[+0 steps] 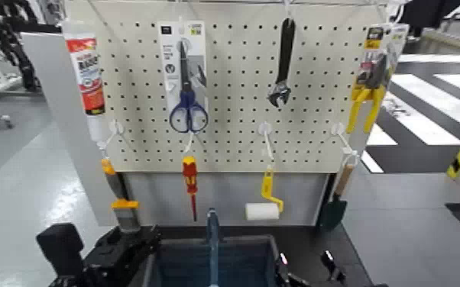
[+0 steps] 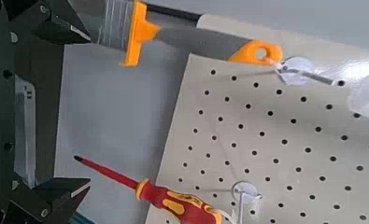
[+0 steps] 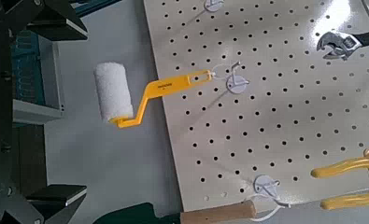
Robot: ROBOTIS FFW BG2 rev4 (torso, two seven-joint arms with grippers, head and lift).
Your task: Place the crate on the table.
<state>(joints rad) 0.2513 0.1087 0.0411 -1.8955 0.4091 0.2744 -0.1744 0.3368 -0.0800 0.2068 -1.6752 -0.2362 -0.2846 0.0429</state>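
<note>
Dark blue-grey ribbed plastic crate [image 1: 173, 243] appears set down on flat matte black table [image 1: 309, 237]. Left gripper [image 2: 82, 110] left of crate, right gripper [image 3: 83, 112] right of it; both have fingers apart, gripping nothing. Placement judged at release; next move: withdraw both clear of crate

Pegboard [image 1: 233, 145] walls off space behind crate [image 1: 176, 263]. Screwdriver [image 1: 190, 179] and paint roller [image 1: 262, 211] hang low above back rim. Upright handle [image 1: 213, 244] splits crate opening; gaps either side.

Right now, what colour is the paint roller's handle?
The roller's plastic handle is yellow, clearest in the right wrist view.
</note>
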